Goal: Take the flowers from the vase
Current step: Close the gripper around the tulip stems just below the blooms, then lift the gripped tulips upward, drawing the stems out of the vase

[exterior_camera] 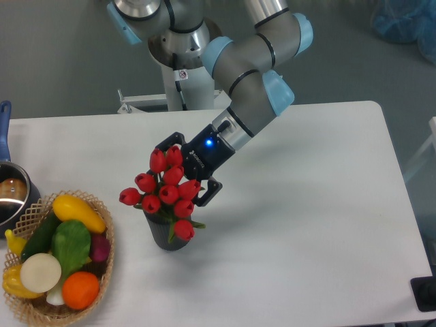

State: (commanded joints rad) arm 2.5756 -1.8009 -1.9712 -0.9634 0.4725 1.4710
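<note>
A bunch of red tulips, the flowers [151, 202], stands in a small dark vase [172, 236] on the white table, left of centre. My gripper [181, 172] comes in from the upper right and is open. Its two black fingers straddle the upper right part of the bunch: one fingertip [162, 144] sits above the top blooms, the other [206, 196] at the right side. Several blooms lie between the fingers. The stems and the vase mouth are hidden by the flower heads.
A wicker basket [104, 211] of vegetables and fruit sits at the front left, close to the vase. A metal pot [12, 193] with a blue handle is at the left edge. The robot base [182, 65] stands behind the table.
</note>
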